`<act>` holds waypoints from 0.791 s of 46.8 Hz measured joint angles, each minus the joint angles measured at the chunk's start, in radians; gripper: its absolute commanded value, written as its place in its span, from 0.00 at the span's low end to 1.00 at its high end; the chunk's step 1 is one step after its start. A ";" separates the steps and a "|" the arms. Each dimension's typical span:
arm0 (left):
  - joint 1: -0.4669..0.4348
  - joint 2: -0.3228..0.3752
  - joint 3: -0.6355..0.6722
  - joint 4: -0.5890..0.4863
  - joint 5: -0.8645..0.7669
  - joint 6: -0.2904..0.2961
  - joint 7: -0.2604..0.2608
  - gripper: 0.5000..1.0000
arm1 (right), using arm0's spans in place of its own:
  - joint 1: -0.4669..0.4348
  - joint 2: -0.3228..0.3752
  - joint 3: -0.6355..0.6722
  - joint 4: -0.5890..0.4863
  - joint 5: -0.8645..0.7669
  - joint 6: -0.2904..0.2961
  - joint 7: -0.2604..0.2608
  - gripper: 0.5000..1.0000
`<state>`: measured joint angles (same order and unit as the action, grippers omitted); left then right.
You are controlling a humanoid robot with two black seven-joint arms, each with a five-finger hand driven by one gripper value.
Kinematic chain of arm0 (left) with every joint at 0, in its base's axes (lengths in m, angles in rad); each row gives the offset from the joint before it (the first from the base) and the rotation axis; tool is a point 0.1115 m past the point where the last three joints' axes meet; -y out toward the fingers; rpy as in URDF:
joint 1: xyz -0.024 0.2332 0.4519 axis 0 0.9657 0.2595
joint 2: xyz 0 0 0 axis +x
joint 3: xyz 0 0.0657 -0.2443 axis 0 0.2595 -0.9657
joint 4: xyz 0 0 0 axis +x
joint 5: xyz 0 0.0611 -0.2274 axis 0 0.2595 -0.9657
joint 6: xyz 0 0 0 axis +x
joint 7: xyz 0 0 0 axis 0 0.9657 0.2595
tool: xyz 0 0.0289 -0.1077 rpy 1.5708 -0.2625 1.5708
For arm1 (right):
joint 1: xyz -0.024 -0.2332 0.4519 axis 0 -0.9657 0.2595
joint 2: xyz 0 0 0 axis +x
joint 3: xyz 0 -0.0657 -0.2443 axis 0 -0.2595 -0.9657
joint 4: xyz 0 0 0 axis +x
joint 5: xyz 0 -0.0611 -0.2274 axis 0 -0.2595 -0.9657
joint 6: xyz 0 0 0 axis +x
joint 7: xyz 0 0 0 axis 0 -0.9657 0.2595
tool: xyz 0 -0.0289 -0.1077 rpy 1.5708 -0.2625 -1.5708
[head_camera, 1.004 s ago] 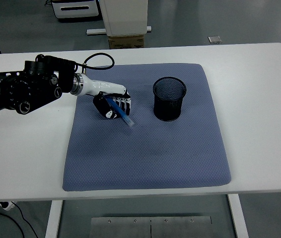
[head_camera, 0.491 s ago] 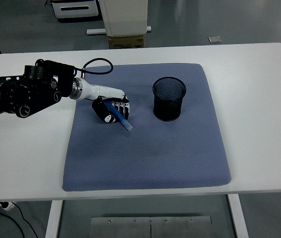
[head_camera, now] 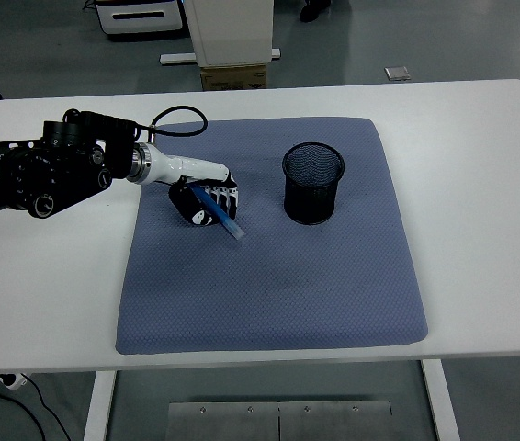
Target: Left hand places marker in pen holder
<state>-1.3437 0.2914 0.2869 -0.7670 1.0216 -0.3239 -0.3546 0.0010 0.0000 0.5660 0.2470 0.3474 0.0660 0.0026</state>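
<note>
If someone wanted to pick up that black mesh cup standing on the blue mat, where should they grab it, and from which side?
Probably around the side wall of the pen holder, coming in level from its left or near side. It stands upright and round on the mat with bare mat all around, so fingers can wrap it. The open top should stay free for the marker that the left hand holds.

One white table [head_camera: 480, 165] is standing here, with one blue mat [head_camera: 269, 276] lying on it. On the mat, one black mesh pen holder [head_camera: 313, 183] is sitting, and one blue marker [head_camera: 220, 210] is held in the left hand to the holder's left. One robot hand [head_camera: 207, 200] is showing.
</note>
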 measured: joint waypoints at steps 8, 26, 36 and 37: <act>0.000 0.000 0.000 0.000 0.000 0.032 0.002 0.00 | -0.001 0.000 0.000 0.000 0.000 0.000 0.000 1.00; -0.002 0.000 0.000 0.002 -0.006 0.093 0.003 0.00 | 0.000 0.000 0.000 0.000 0.000 0.000 0.000 1.00; -0.002 -0.004 0.000 0.002 -0.057 0.121 0.009 0.00 | 0.000 0.000 0.000 0.000 0.001 0.000 0.000 1.00; -0.002 -0.004 0.000 0.002 -0.058 0.122 0.010 0.00 | 0.000 0.000 0.000 0.000 0.001 0.000 0.000 1.00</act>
<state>-1.3455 0.2872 0.2869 -0.7653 0.9637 -0.2021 -0.3444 0.0012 0.0000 0.5660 0.2469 0.3482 0.0659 0.0030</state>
